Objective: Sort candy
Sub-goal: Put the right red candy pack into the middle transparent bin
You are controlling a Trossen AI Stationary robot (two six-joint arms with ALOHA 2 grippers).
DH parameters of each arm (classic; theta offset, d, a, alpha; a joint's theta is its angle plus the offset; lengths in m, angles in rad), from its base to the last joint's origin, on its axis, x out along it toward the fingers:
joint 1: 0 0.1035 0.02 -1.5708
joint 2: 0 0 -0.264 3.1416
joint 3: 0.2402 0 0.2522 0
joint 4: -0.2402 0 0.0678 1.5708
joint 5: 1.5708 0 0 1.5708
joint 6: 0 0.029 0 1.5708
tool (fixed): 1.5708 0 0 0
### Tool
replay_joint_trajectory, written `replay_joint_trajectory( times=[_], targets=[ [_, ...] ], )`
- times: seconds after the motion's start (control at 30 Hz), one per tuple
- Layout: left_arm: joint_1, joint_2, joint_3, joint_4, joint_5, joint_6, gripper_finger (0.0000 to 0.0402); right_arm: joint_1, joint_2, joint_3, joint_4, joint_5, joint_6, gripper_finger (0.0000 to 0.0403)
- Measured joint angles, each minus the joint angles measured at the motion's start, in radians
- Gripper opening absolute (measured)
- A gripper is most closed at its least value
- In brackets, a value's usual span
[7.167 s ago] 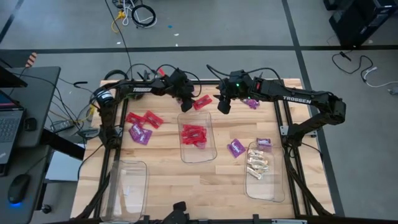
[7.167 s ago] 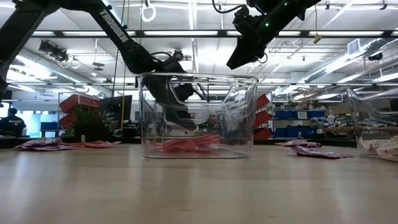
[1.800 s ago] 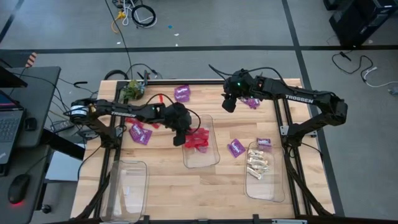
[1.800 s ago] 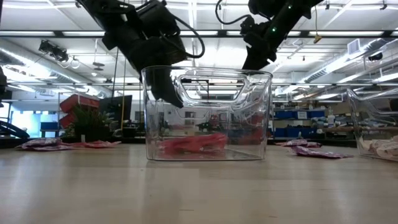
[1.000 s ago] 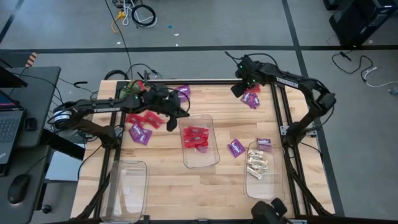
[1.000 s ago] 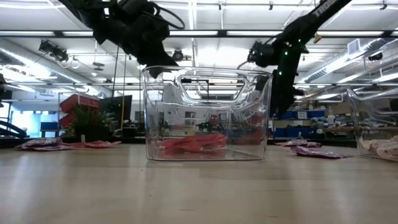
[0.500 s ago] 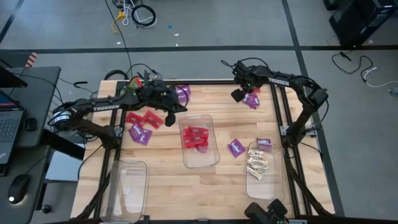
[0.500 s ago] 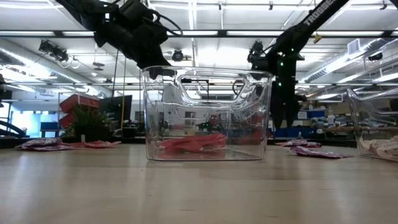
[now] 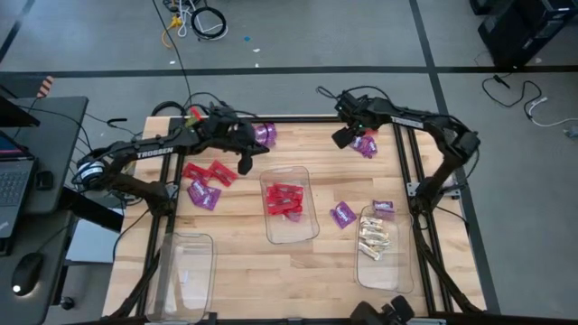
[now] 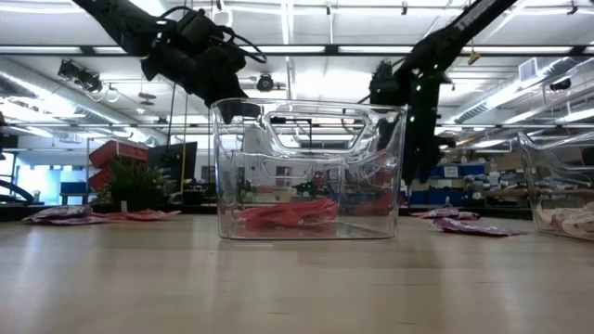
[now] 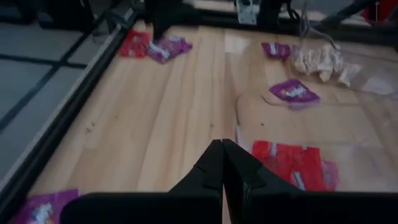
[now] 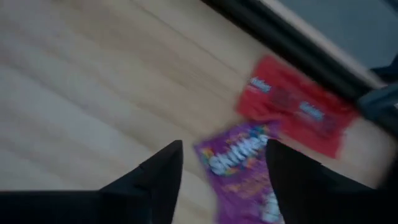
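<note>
Right gripper (image 12: 221,165), jaws spread, hovers over purple packet (image 12: 245,163) beside red packet (image 12: 292,106) near tabletop's (image 9: 244,248) far edge. Left gripper (image 11: 222,163), fingers pressed together, empty, near far-left corner.

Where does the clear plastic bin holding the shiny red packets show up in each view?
High view: clear plastic bin at the table's middle.
Low view: bin in the centre, nearest the camera.
Left wrist view: bin faint, on the wood.
Right wrist view: not in it.
Shared landmark: the shiny red packets inside it.
</note>
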Motion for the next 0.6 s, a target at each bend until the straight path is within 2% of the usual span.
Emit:
replay_joint_trajectory(
  times=[0.13,0.3,0.6],
  targets=[
    [0.023,0.000,-0.027,0.027,0.020,-0.007,0.0003,-0.007,0.070,0.000,0.052,0.030,0.122,0.0199],
    [0.029,0.000,-0.038,0.033,0.019,0.002,0.0003,-0.015,0.127,0.000,0.066,0.158,0.302,0.0228],
    [0.028,0.000,-0.040,0.036,0.016,0.069,0.0003,-0.014,0.231,0.000,0.143,0.184,0.390,0.0271]
  ],
)
